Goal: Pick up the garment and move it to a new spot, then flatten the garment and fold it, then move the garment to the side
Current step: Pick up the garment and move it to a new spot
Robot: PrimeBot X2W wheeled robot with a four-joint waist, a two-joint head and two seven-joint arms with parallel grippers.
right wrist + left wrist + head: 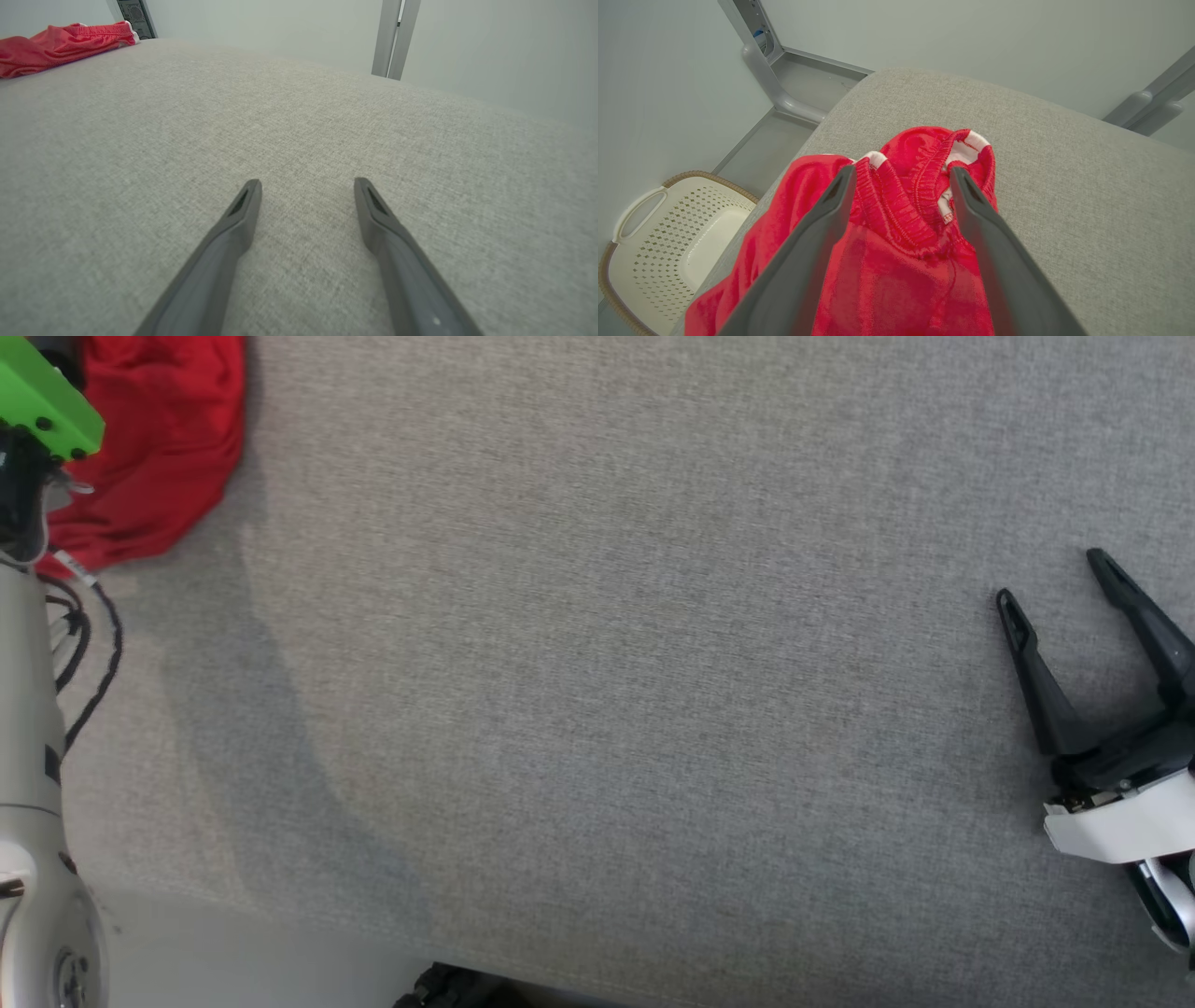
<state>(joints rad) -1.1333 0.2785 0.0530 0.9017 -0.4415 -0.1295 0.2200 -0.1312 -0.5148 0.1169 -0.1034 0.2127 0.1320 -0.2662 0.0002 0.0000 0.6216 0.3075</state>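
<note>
The garment point(159, 448) is red with an elastic waistband and white trim, lying bunched at the far left corner of the grey cushioned surface point(607, 663). In the left wrist view my left gripper point(901, 175) hovers over the garment point(896, 242), fingers spread wide on either side of the waistband, nothing pinched between them. My right gripper point(1050, 577) rests open at the right side of the surface, far from the garment; the right wrist view has its tips point(306, 184) over bare fabric and the garment point(60, 46) at the far left.
A cream perforated laundry basket point(668, 242) stands on the floor beside the surface's left edge. A green block point(42, 401) and black cables point(89, 644) sit on my left arm. Grey metal frame posts point(395, 37) rise behind the surface.
</note>
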